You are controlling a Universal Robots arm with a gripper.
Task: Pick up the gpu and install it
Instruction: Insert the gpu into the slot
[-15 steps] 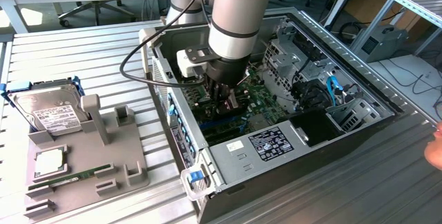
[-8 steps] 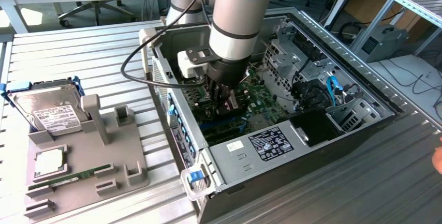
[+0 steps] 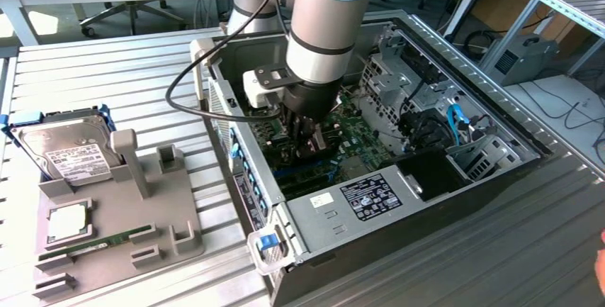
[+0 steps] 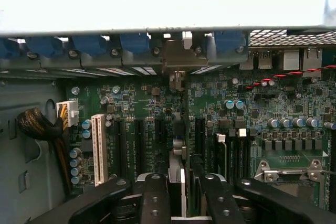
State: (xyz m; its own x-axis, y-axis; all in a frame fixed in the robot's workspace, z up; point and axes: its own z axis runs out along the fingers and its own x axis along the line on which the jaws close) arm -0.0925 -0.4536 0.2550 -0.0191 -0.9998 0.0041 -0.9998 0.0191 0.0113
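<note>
My gripper [image 3: 307,137] reaches down into the open computer case [image 3: 248,179], just over the green motherboard [image 3: 355,140]. It is shut on the gpu [image 4: 177,174], a thin dark card seen edge-on between the two black fingers [image 4: 154,198]. The card stands upright over the black expansion slots [image 4: 139,145], and its metal bracket end [image 4: 184,59] sits against the case's rear wall with the blue slot latches [image 4: 134,43]. Whether the card's edge is seated in a slot is hidden by the card itself. In the exterior view the gpu [image 3: 321,144] shows as a dark slab under the wrist.
A grey fixture [image 3: 118,215] at the exterior view's left carries a silver hard drive [image 3: 64,152], a square chip [image 3: 68,222] and a green memory stick [image 3: 99,239]. Inside the case are a white slot [image 4: 98,148], a processor socket [image 4: 289,174], drive cages [image 3: 397,73] and blue cables [image 3: 454,124].
</note>
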